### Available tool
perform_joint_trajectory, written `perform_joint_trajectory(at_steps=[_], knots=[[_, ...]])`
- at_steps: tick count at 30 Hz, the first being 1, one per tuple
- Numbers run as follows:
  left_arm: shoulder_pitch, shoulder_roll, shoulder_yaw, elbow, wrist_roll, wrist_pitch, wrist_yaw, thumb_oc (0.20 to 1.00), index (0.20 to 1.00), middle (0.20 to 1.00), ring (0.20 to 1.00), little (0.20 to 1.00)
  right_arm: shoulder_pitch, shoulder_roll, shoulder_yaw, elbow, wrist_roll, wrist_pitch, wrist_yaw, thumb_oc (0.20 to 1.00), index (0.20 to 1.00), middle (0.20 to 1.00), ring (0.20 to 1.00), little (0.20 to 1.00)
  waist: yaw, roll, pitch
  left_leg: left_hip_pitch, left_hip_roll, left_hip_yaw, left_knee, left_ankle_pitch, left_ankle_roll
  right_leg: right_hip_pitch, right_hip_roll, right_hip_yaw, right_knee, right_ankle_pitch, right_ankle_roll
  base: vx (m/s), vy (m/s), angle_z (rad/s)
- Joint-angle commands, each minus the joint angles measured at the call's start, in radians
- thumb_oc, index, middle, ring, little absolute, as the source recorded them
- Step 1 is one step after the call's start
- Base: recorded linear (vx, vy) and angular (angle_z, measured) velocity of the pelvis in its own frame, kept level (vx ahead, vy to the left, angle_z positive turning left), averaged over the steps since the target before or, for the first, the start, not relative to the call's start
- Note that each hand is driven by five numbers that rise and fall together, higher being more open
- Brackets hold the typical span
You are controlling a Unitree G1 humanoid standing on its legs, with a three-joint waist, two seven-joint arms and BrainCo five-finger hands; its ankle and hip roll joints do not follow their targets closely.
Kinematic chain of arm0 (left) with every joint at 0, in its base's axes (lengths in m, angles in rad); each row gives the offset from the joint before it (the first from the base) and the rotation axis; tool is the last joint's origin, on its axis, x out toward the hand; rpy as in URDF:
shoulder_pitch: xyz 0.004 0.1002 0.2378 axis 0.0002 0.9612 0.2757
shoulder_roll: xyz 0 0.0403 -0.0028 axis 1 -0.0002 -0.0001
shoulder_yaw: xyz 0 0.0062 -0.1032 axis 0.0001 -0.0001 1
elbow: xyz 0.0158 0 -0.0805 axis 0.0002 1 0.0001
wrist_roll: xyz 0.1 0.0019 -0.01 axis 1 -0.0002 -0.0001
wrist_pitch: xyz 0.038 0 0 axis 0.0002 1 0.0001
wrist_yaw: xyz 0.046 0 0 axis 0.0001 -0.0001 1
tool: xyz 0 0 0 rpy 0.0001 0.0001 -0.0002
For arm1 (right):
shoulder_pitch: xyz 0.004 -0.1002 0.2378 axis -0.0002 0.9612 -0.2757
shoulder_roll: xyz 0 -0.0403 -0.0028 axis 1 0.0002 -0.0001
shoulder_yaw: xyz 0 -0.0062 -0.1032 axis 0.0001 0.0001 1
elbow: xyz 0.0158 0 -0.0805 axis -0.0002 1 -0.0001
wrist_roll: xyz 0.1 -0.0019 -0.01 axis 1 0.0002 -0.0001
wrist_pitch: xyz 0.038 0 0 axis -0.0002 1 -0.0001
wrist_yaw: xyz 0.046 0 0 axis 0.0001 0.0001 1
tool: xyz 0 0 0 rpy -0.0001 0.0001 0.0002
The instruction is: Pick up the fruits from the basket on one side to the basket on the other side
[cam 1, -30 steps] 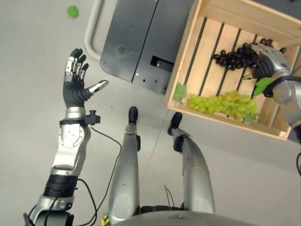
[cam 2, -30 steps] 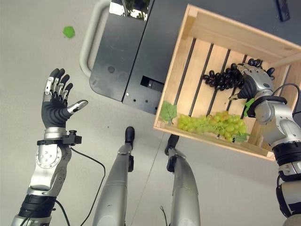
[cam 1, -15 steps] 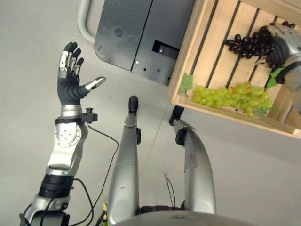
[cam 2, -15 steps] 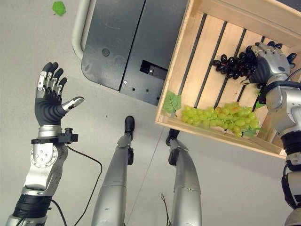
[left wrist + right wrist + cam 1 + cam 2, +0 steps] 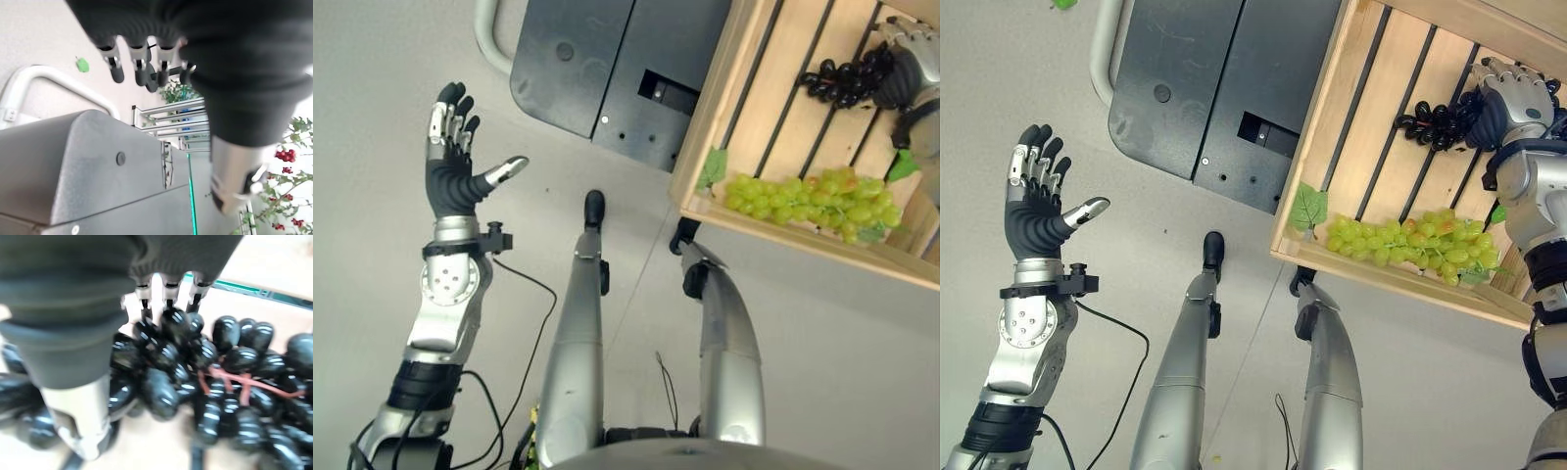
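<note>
1. Fingers of the right hand (image 5: 1513,98) are pointed down into the dark grape bunch (image 5: 1435,119); in the right wrist view the fingertips (image 5: 168,316) sit among the berries with the thumb low on the other side. Reads as an open hand in the bunch, not yet lifted.
2. Dark bunch lies on the slats at 1 o'clock in the wooden crate (image 5: 1332,147). Green grape bunch (image 5: 1410,250) lies along the crate's near wall at 3 o'clock, with a green leaf (image 5: 1309,207) at its left end.
3. Left hand (image 5: 450,162) is raised at 10 o'clock over bare floor, fingers straight and spread, thumb out, holding nothing. Well apart from the crate.
4. Dark grey machine base (image 5: 597,69) sits at 12 o'clock, just beside the crate's left wall.
5. Risks, my read:
   - Grip would be on loose berries rather than the stem (image 5: 230,379), so berries may tear off or the bunch may slip out on lift.
   - Bunch droops below the hand and could snag the crate wall on the way out.
   - No destination basket is in sight, so the carry path is unknown.
</note>
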Motion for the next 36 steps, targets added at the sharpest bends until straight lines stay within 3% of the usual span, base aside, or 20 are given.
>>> perform_joint_trajectory(at_steps=[1, 7, 11, 12, 13, 14, 15, 16, 17, 18, 19, 21, 22, 24, 25, 28, 32, 34, 35, 36], knots=[[0.038, -0.014, 0.052, -0.109, 0.024, -0.065, 0.019, 1.000, 1.000, 1.000, 1.000, 1.000, -0.014, -0.035, 0.072, 0.003, 0.023, 0.025, 0.004, 1.000, 1.000, 1.000, 1.000, 1.000, -0.014, 0.046, -0.020, -0.017, -0.041, 0.014, -0.022, -0.016, 0.034, -0.001, 0.018, -0.012, 0.033, -0.111, 0.065, -0.06, 0.007, 0.01], [0.043, -0.016, 0.054, -0.099, 0.021, -0.063, 0.018, 1.000, 1.000, 1.000, 1.000, 1.000, 0.000, -0.019, 0.091, 0.016, 0.028, 0.030, 0.052, 1.000, 1.000, 1.000, 1.000, 1.000, -0.015, 0.040, -0.020, 0.001, -0.043, 0.005, -0.016, -0.042, 0.030, 0.015, 0.021, -0.001, 0.037, -0.131, 0.074, 0.02, -0.006, 0.00], [0.038, -0.002, 0.056, -0.087, 0.016, -0.053, -0.003, 1.000, 1.000, 1.000, 1.000, 1.000, -0.018, -0.054, 0.192, -0.017, 0.059, 0.003, 0.194, 1.000, 1.000, 1.000, 1.000, 1.000, -0.013, 0.028, -0.020, -0.018, -0.041, 0.011, -0.023, -0.017, 0.034, 0.001, 0.018, -0.017, 0.024, -0.106, 0.068, 0.00, -0.002, 0.01], [0.043, -0.004, 0.054, -0.086, 0.016, -0.052, -0.004, 1.000, 1.000, 1.000, 1.000, 1.000, -0.016, -0.053, 0.197, -0.017, 0.060, 0.003, 0.196, 1.000, 1.000, 1.000, 1.000, 1.000, -0.015, 0.029, -0.020, 0.003, -0.042, 0.005, -0.019, -0.041, 0.028, 0.019, 0.021, -0.004, 0.032, -0.128, 0.076, -0.07, 0.022, 0.02], [0.043, 0.002, 0.055, -0.086, 0.012, -0.050, -0.018, 1.000, 1.000, 1.000, 1.000, 1.000, -0.020, -0.073, 0.215, -0.031, 0.102, -0.010, 0.226, 1.000, 1.000, 1.000, 1.000, 1.000, -0.013, 0.026, -0.020, -0.017, -0.042, 0.009, -0.023, -0.016, 0.033, 0.003, 0.019, -0.016, 0.024, -0.104, 0.068, 0.05, -0.016, 0.02], [0.048, 0.000, 0.053, -0.084, 0.011, -0.050, -0.019, 1.000, 1.000, 1.000, 1.000, 1.000, -0.017, -0.072, 0.220, -0.030, 0.103, -0.011, 0.228, 1.000, 1.000, 1.000, 1.000, 1.000, -0.014, 0.027, -0.020, 0.004, -0.043, 0.003, -0.018, -0.040, 0.028, 0.021, 0.022, -0.004, 0.032, -0.126, 0.076, -0.06, 0.014, 0.02], [0.047, 0.007, 0.054, -0.087, 0.009, -0.051, -0.028, 1.000, 1.000, 1.000, 1.000, 1.000, -0.024, -0.082, 0.231, -0.036, 0.120, -0.019, 0.251, 0.944, 0.944, 0.944, 0.944, 0.944, -0.011, 0.024, -0.020, -0.017, -0.042, 0.009, -0.021, -0.016, 0.033, 0.005, 0.019, -0.016, 0.021, -0.103, 0.068, 0.06, -0.020, 0.04], [0.055, 0.009, 0.051, -0.086, 0.006, -0.052, -0.036, 1.000, 1.000, 1.000, 1.000, 1.000, -0.024, -0.084, 0.247, -0.034, 0.134, -0.024, 0.260, 0.671, 0.671, 0.671, 0.671, 0.671, -0.012, 0.024, -0.020, 0.005, -0.042, 0.002, -0.015, -0.040, 0.027, 0.024, 0.021, -0.006, 0.028, -0.125, 0.077, 0.00, -0.008, 0.03], [0.057, 0.011, 0.051, -0.085, 0.002, -0.052, -0.040, 1.000, 1.000, 1.000, 1.000, 1.000, -0.026, -0.085, 0.257, -0.033, 0.147, -0.027, 0.265, 0.545, 0.545, 0.545, 0.545, 0.545, -0.011, 0.023, -0.020, 0.005, -0.042, 0.002, -0.015, -0.040, 0.026, 0.025, 0.022, -0.004, 0.026, -0.123, 0.077, 0.05, -0.022, 0.04], [0.056, 0.014, 0.052, -0.082, 0.001, -0.050, -0.043, 1.000, 1.000, 1.000, 1.000, 1.000, -0.030, -0.086, 0.270, -0.032, 0.156, -0.031, 0.276, 0.313, 0.313, 0.313, 0.313, 0.313, -0.010, 0.020, -0.020, 0.007, -0.041, 0.003, -0.016, -0.040, 0.026, 0.027, 0.022, -0.004, 0.021, -0.122, 0.077, 0.00, 0.000, 0.00], [0.056, 0.018, 0.052, -0.080, 0.003, -0.050, -0.045, 1.000, 1.000, 1.000, 1.000, 1.000, -0.041, -0.090, 0.288, -0.033, 0.162, -0.032, 0.291, 0.200, 0.200, 0.200, 0.200, 0.200, -0.010, 0.019, -0.020, 0.008, -0.040, 0.005, -0.019, -0.039, 0.026, 0.027, 0.023, -0.004, 0.018, -0.119, 0.078, 0.00, 0.000, 0.00], [0.047, 0.024, 0.050, -0.079, 0.007, -0.049, -0.052, 1.000, 1.000, 1.000, 1.000, 1.000, -0.066, -0.092, 0.315, -0.039, 0.180, -0.036, 0.319, 0.200, 0.200, 0.200, 0.200, 0.200, -0.008, 0.017, -0.020, -0.016, -0.038, 0.015, -0.024, -0.015, 0.031, 0.007, 0.021, -0.012, 0.004, -0.093, 0.071, -0.03, 0.010, 0.00], [0.053, 0.022, 0.048, -0.077, 0.007, -0.048, -0.053, 1.000, 1.000, 1.000, 1.000, 1.000, -0.063, -0.091, 0.321, -0.039, 0.180, -0.037, 0.320, 0.200, 0.200, 0.200, 0.200, 0.200, -0.009, 0.017, -0.020, 0.006, -0.038, 0.009, -0.019, -0.039, 0.026, 0.025, 0.024, 0.000, 0.013, -0.116, 0.079, 0.00, 0.000, 0.00], [0.048, 0.020, 0.049, -0.075, 0.006, -0.048, -0.055, 1.000, 1.000, 1.000, 1.000, 1.000, -0.079, -0.084, 0.320, -0.033, 0.189, -0.039, 0.319, 0.200, 0.200, 0.200, 0.200, 0.200, -0.008, 0.020, -0.020, -0.014, -0.036, 0.016, -0.023, -0.014, 0.032, 0.007, 0.023, -0.010, 0.002, -0.093, 0.070, 0.00, 0.000, 0.00], [0.054, 0.019, 0.047, -0.073, 0.005, -0.048, -0.055, 1.000, 1.000, 1.000, 1.000, 1.000, -0.074, -0.082, 0.324, -0.032, 0.190, -0.039, 0.320, 0.200, 0.200, 0.200, 0.200, 0.200, -0.009, 0.020, -0.020, 0.008, -0.037, 0.009, -0.019, -0.039, 0.026, 0.026, 0.026, 0.002, 0.011, -0.116, 0.078, 0.00, 0.000, 0.00], [0.045, 0.020, 0.050, -0.076, 0.010, -0.046, -0.056, 1.000, 1.000, 1.000, 1.000, 1.000, -0.093, -0.082, 0.331, -0.031, 0.189, -0.039, 0.325, 0.200, 0.200, 0.200, 0.200, 0.200, -0.009, 0.020, -0.020, -0.011, -0.034, 0.015, -0.026, -0.014, 0.032, 0.010, 0.023, -0.009, -0.001, -0.093, 0.071, -0.02, 0.004, 0.00], [0.049, 0.019, 0.049, -0.075, 0.011, -0.044, -0.057, 1.000, 1.000, 1.000, 1.000, 1.000, -0.095, -0.077, 0.338, -0.033, 0.189, -0.042, 0.326, 0.200, 0.200, 0.200, 0.200, 0.200, -0.010, 0.018, -0.020, 0.013, -0.034, 0.009, -0.023, -0.038, 0.025, 0.033, 0.027, 0.002, 0.003, -0.116, 0.078, 0.00, 0.000, 0.00], [0.041, 0.020, 0.051, -0.078, 0.014, -0.042, -0.057, 1.000, 1.000, 1.000, 1.000, 1.000, -0.103, -0.076, 0.332, -0.038, 0.187, -0.040, 0.325, 0.200, 0.200, 0.200, 0.200, 0.200, -0.010, 0.017, -0.020, -0.010, -0.033, 0.016, -0.028, -0.013, 0.031, 0.014, 0.025, -0.011, -0.006, -0.092, 0.070, 0.00, 0.000, 0.00], [0.047, 0.017, 0.047, -0.077, 0.015, -0.041, -0.058, 1.000, 1.000, 1.000, 1.000, 1.000, -0.097, -0.073, 0.334, -0.039, 0.186, -0.041, 0.325, 0.200, 0.200, 0.200, 0.200, 0.200, -0.011, 0.017, -0.020, 0.012, -0.033, 0.010, -0.023, -0.038, 0.025, 0.034, 0.028, 0.000, 0.002, -0.115, 0.078, 0.00, 0.000, 0.00], [0.040, 0.018, 0.048, -0.079, 0.017, -0.041, -0.058, 1.000, 1.000, 1.000, 1.000, 1.000, -0.102, -0.074, 0.328, -0.039, 0.188, -0.040, 0.324, 0.200, 0.200, 0.200, 0.200, 0.200, -0.010, 0.017, -0.020, -0.011, -0.032, 0.016, -0.026, -0.014, 0.030, 0.014, 0.026, -0.012, -0.006, -0.092, 0.070, 0.06, -0.030, -0.01]])
